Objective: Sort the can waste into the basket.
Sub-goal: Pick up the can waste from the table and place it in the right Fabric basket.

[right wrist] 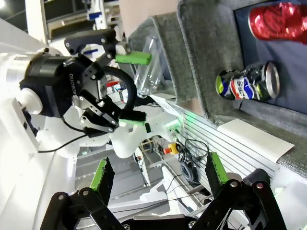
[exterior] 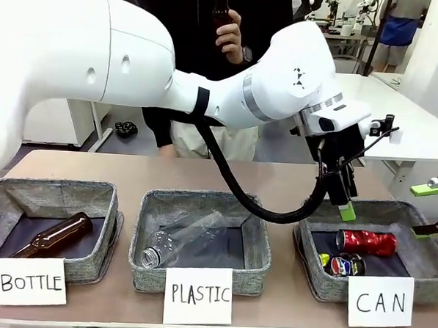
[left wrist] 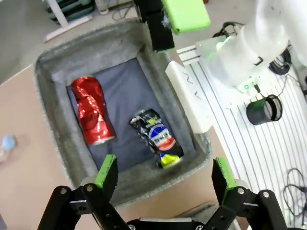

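Observation:
The grey basket (exterior: 402,211) signed "CAN" stands at the front right of the table. On its dark floor lie the red can (exterior: 367,241) and, nearer the sign, the crushed dark can (exterior: 344,264). My left arm reaches across, and its gripper (exterior: 339,192) hangs open and empty just above the basket's left part. Looking down from the left wrist, the open left gripper (left wrist: 164,172) frames the basket (left wrist: 96,48), the red can (left wrist: 93,111) and the crushed can (left wrist: 156,136). My right gripper (exterior: 426,212) stands open and empty at the basket's right edge.
A clear plastic bottle (exterior: 182,239) lies in the middle bin signed "PLASTIC". A brown glass bottle (exterior: 53,236) lies in the left bin signed "BOTTLE". A person's hand (exterior: 229,34) holds a dark object behind the table. The right wrist view shows the left gripper (right wrist: 132,88) open.

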`<move>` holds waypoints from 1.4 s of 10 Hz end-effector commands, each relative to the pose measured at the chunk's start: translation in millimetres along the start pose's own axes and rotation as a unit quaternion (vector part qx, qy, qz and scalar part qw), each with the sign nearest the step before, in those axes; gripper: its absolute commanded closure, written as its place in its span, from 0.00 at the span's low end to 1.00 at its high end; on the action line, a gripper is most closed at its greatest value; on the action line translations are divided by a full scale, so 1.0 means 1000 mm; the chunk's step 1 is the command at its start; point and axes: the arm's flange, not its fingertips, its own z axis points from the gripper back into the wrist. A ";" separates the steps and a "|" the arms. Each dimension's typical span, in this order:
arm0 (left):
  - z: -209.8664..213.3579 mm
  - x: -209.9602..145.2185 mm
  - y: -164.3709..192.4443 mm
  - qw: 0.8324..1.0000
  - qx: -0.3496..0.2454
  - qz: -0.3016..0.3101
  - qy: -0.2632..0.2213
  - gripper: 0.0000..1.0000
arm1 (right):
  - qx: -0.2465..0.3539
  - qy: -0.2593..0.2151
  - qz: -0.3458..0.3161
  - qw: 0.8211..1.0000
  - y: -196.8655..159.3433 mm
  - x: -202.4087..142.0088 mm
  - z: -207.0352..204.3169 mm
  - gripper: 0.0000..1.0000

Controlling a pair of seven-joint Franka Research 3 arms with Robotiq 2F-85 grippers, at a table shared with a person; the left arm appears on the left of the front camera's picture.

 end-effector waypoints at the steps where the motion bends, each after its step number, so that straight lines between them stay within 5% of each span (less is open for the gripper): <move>1: 0.049 -0.030 -0.028 0.997 -0.030 0.061 0.047 0.00 | 0.002 0.002 0.009 1.000 0.000 -0.002 0.001 0.00; 3: 0.157 -0.086 -0.078 0.986 -0.008 0.162 0.036 0.00 | -0.001 -0.001 0.036 0.999 0.020 0.002 -0.003 0.00; 4: 0.208 -0.120 -0.109 0.964 0.058 0.260 0.022 0.00 | -0.007 0.012 0.072 0.997 0.037 0.012 -0.013 0.00; 5: 0.252 -0.154 -0.146 0.933 0.108 0.340 -0.041 0.00 | -0.006 0.036 0.094 0.995 0.049 0.026 -0.026 0.00; 7: 0.312 -0.233 -0.229 0.817 0.185 0.511 -0.191 0.00 | 0.009 0.076 0.132 0.988 0.086 0.049 -0.061 0.00; 8: 0.329 -0.280 -0.266 0.757 0.203 0.581 -0.220 0.00 | 0.028 0.057 0.137 0.989 0.110 0.055 -0.083 0.00; 9: 0.346 -0.328 -0.297 0.724 0.177 0.612 -0.265 0.00 | 0.052 0.025 0.137 0.989 0.136 0.059 -0.105 0.00; 10: 0.361 -0.376 -0.319 0.660 0.178 0.665 -0.299 0.00 | 0.078 -0.005 0.128 0.989 0.156 0.062 -0.121 0.00; 12: 0.384 -0.457 -0.333 0.588 0.164 0.702 -0.367 0.00 | 0.101 -0.066 0.130 0.984 0.178 0.065 -0.126 0.00; 13: 0.388 -0.477 -0.322 0.598 0.158 0.686 -0.383 0.00 | 0.066 -0.081 0.130 0.986 0.171 0.069 -0.120 0.00; 14: 0.373 -0.453 -0.358 0.677 0.149 0.664 -0.279 0.00 | 0.100 -0.027 0.131 0.986 0.171 0.067 -0.123 0.00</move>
